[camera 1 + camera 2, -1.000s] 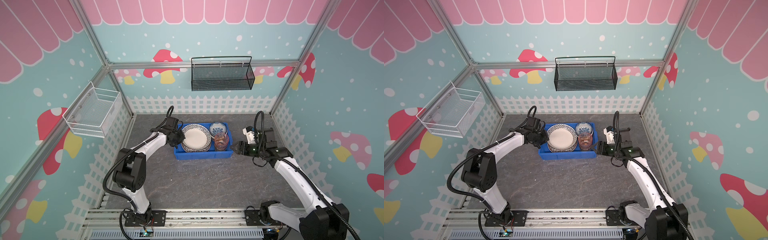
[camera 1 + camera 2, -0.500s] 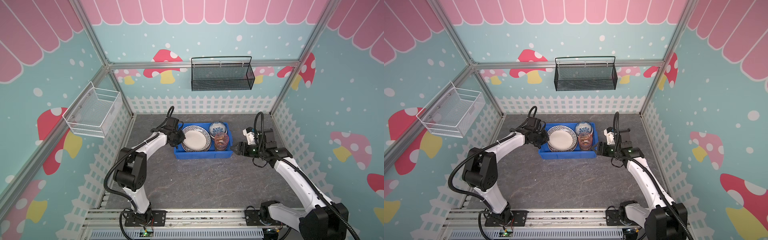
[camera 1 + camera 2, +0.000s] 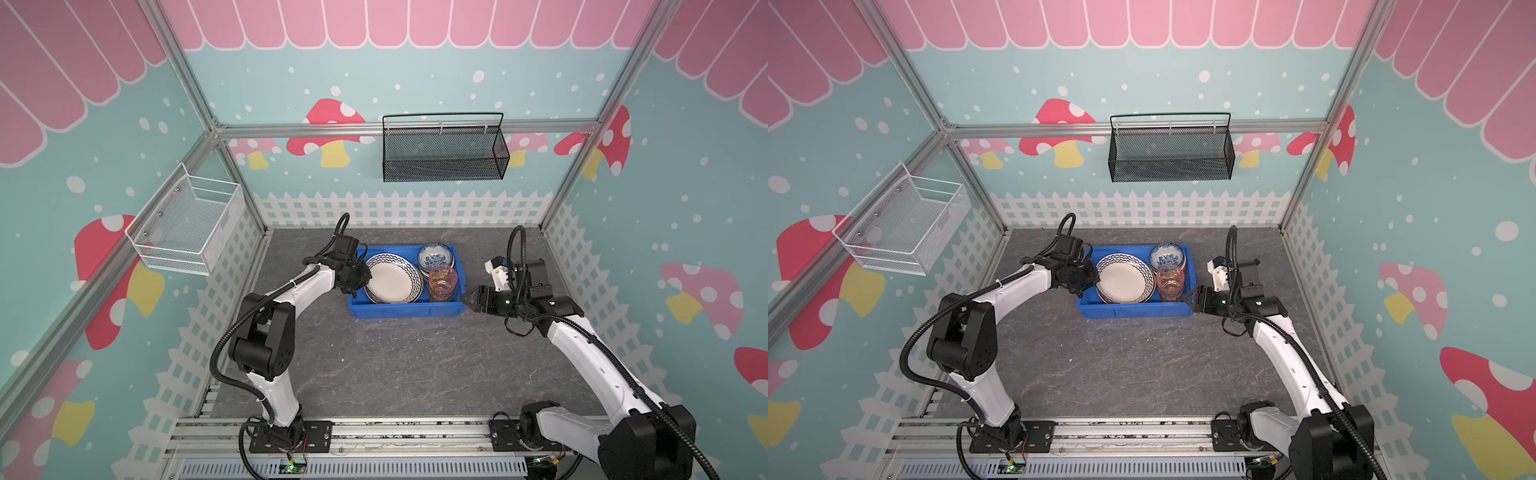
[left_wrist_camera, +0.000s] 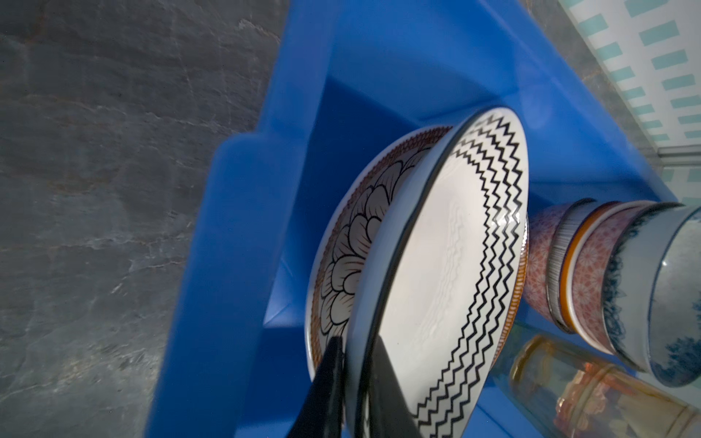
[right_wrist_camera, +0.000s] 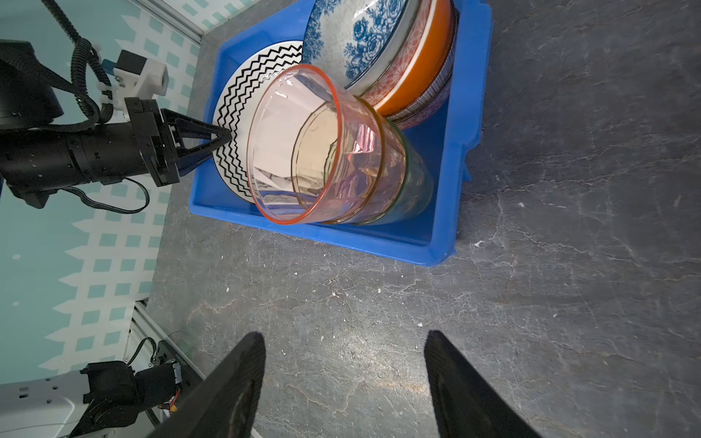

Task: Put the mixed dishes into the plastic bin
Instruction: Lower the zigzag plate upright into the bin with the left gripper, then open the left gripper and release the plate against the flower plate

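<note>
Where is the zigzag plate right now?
In both top views the zigzag plate is in the left half of the blue bin, tilted on the petal plate, beside the bowls and cups. The left gripper straddles its rim.

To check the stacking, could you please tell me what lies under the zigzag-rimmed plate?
The petal-pattern plate sits beneath the zigzag plate; only a crescent of it shows. Its middle and the bin floor below are covered.
</note>
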Controlling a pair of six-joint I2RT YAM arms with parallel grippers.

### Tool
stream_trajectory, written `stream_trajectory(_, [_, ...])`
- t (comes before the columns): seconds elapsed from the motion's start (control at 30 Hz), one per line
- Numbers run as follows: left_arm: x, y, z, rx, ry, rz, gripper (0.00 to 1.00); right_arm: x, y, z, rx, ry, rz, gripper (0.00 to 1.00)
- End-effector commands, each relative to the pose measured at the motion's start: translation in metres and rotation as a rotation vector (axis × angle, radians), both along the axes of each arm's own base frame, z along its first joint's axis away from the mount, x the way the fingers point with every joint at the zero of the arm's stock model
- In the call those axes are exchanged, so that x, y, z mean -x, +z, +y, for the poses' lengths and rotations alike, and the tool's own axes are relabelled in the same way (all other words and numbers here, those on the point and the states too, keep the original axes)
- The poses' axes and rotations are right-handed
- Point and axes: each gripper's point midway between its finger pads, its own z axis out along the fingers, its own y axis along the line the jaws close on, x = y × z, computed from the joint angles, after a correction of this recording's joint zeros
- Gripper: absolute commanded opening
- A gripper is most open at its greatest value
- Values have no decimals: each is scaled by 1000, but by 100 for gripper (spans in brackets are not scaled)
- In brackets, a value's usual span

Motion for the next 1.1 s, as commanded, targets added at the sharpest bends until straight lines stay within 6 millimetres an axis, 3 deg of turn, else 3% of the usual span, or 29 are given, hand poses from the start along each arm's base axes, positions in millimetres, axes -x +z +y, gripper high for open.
stream_trajectory(0.0, [-21, 28, -14, 49, -30, -109, 17, -1, -4, -2, -1, 0, 2, 70])
stream_trajectory(0.33, [-17, 17, -10, 13, -38, -81, 43, -2, -6, -2, -4, 0, 7, 70])
stream_trajectory(0.57, [-13, 24, -5, -27, -43, -90, 63, -2, -8, -2, -5, 0, 10, 70])
stream_trajectory(0.77, [-10, 47, -9, -34, -61, -130, 80, -3, -4, -2, -8, 3, -3, 70])
stream_trajectory(1.07, [9, 100, -8, -29, -87, -228, 100, -8, 5, -5, 5, -4, -33, 70])
